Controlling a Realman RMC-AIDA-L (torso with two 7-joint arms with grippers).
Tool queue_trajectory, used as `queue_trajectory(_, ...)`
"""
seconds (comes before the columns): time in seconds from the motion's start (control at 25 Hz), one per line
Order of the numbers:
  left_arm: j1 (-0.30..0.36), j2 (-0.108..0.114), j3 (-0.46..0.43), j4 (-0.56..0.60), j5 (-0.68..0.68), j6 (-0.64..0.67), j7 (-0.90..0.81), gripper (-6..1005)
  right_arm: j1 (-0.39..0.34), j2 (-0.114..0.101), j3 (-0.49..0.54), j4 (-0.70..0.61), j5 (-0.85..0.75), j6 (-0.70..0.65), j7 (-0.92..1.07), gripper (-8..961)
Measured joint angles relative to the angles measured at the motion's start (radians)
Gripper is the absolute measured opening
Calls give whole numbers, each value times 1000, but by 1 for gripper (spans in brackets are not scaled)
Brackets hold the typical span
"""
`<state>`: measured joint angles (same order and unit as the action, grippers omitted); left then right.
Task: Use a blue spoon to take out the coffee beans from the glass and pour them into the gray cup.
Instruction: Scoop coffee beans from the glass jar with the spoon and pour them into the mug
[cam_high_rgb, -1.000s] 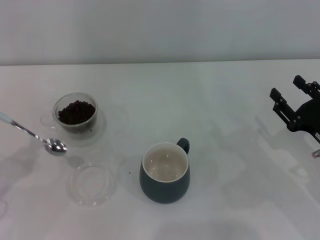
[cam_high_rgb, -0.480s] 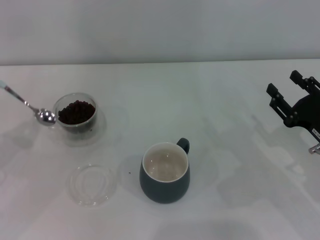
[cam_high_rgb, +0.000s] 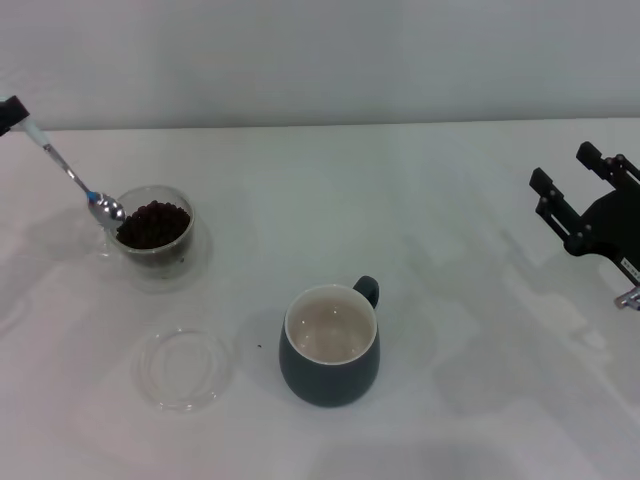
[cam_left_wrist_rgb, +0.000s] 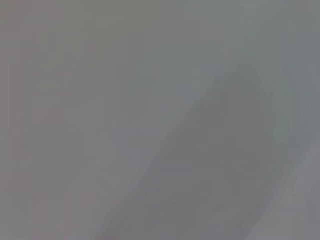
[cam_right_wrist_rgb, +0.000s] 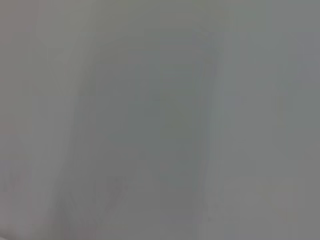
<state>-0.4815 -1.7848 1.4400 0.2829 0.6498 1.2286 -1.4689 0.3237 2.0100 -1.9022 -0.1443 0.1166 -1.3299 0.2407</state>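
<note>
The white table (cam_high_rgb: 450, 200) fills the head view. The gray cup (cam_high_rgb: 330, 360) is the largest vessel, low and centre in the frame, its cream inside holding no beans, handle toward the upper right. A flat clear dish (cam_high_rgb: 184, 368) lies to its left. The glass (cam_high_rgb: 152, 227) sits at the left, above the dish and well apart from the cup, with the coffee beans (cam_high_rgb: 152, 223) heaped inside.

The blue spoon (cam_high_rgb: 75, 178) slants from the upper left corner down to the glass; its long axis runs upper left to lower right, and its metal bowl is at the glass's left rim, just beside the beans, which lie down and to the right of it. The next move likely calls for dipping along that line.

The left gripper (cam_high_rgb: 12, 112) is barely in frame at the top left edge, clamped on the spoon's pale handle. The right gripper (cam_high_rgb: 578, 195) hangs idle at the right edge, fingers spread apart.
</note>
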Motion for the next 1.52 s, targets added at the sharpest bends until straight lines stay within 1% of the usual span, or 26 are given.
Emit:
queue_trajectory(0.32, -47, -9, -1, 17, 89, -150, 11, 128, -2, 1, -10, 0, -3, -2, 0, 636)
queue_trajectory(0.52, -68, -24, -1, 58, 154, -242, 13, 128, -2, 1, -13, 0, -3, 2, 0, 636)
queue_trajectory(0.68, -96, -36, -1, 64, 186, -278, 11, 128, -2, 1, -14, 0, -3, 4, 0, 636)
queue_trajectory(0.76, -96, -36, -1, 64, 186, -278, 11, 128, -2, 1, -14, 0, -2, 5, 0, 636)
queue_trajectory(0.88, -111, -47, -1, 64, 201, -285, -19, 128, -2, 1, -14, 0, 0, 6, 0, 636)
queue_trajectory(1.12, -108, -55, -1, 62, 209, -286, -62, 128, 0, 2, -14, 0, 3, 6, 2, 636)
queue_trajectory(1.28, -104, -56, -2, 53, 209, -288, -82, 128, 2, 3, -14, -8, 3, 8, 3, 636)
queue_trajectory(1.4, -79, -58, -7, 54, 202, -288, -118, 128, 3, 3, -14, -19, 3, 14, 2, 636)
queue_trajectory(1.52, -59, -66, -49, 52, 204, -292, -129, 128, 3, 3, -14, -26, 2, 18, 2, 636)
